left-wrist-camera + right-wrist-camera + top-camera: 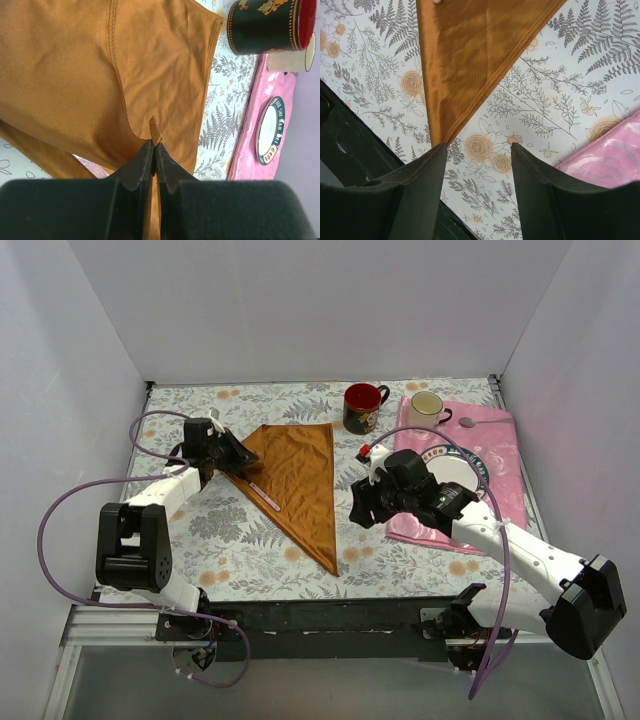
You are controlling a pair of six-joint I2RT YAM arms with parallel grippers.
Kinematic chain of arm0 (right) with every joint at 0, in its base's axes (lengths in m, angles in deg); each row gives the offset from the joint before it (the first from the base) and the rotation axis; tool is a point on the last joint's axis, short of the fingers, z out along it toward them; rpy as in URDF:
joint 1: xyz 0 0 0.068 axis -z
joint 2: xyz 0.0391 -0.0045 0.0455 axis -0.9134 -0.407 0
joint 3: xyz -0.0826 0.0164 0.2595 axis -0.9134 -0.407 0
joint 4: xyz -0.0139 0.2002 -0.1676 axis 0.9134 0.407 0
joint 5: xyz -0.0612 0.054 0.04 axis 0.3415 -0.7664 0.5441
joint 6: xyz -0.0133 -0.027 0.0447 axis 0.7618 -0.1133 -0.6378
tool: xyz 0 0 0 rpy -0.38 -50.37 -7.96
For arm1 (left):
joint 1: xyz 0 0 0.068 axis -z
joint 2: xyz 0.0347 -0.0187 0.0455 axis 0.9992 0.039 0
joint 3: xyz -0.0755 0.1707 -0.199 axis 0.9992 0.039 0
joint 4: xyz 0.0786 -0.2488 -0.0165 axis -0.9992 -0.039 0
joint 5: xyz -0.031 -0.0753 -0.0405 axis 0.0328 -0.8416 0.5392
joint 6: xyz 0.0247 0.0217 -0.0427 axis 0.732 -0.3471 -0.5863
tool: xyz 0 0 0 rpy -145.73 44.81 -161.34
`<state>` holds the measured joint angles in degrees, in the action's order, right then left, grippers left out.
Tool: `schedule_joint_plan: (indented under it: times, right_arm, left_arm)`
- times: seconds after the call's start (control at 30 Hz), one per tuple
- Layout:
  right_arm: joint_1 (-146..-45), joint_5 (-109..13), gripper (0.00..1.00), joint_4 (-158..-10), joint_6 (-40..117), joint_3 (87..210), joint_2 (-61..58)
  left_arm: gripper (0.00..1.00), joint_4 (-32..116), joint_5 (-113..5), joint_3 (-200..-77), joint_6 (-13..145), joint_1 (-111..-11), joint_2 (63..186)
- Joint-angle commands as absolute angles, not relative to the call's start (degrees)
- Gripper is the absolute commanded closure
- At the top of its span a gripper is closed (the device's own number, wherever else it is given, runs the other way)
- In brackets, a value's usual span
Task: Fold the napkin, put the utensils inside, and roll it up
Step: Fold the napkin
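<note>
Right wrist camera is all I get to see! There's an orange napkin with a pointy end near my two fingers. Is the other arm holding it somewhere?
Observer: Yes. The left gripper is shut on a small bit of the napkin, right at its hem.
Operator: What shape is the whole napkin?
Observer: Seen from above it is a folded triangle, and its long point aims toward the arms' bases.
Operator: Are there any cups?
Observer: Two. A dark mug with a red inside stands beyond the napkin, and a pale mug stands on the far corner of the pink cloth.
</note>
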<state>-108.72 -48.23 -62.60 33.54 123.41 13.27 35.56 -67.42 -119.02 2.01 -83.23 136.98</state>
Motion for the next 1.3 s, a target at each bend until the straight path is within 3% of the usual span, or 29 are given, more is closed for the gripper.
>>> schedule_joint_plan:
  times: [0.0, 0.53, 0.9, 1.03, 1.17, 1.27]
  right_arm:
    - [-108.4, -47.9, 0.37, -64.5, 33.1, 122.7, 14.9]
    - [-108.4, -48.3, 0.37, -65.4, 32.6, 121.9, 14.5]
    - [-108.4, -48.8, 0.37, -65.9, 32.5, 121.5, 13.7]
    - [-108.4, -48.8, 0.37, -66.0, 32.5, 121.5, 13.9]
    - [-108.4, -48.8, 0.37, -66.1, 32.5, 121.3, 13.9]
    - [-108.4, -48.9, 0.37, -65.8, 32.5, 121.4, 13.8]
  left_arm:
    - [0.97, 35.8, -66.4, -117.0, 2.8, -82.5, 134.2]
    - [0.95, 38.3, -67.8, -111.7, 1.8, -81.5, 135.3]
    - [0.87, 38.6, -67.6, -109.2, 2.4, -81.3, 134.6]
    - [0.79, 38.4, -67.9, -109.2, 2.5, -81.3, 134.5]
    - [0.47, 33.8, -69.9, -112.5, 3.8, -81.3, 133.4]
    - [0.35, 31.0, -72.2, -117.0, 4.8, -81.4, 129.3]
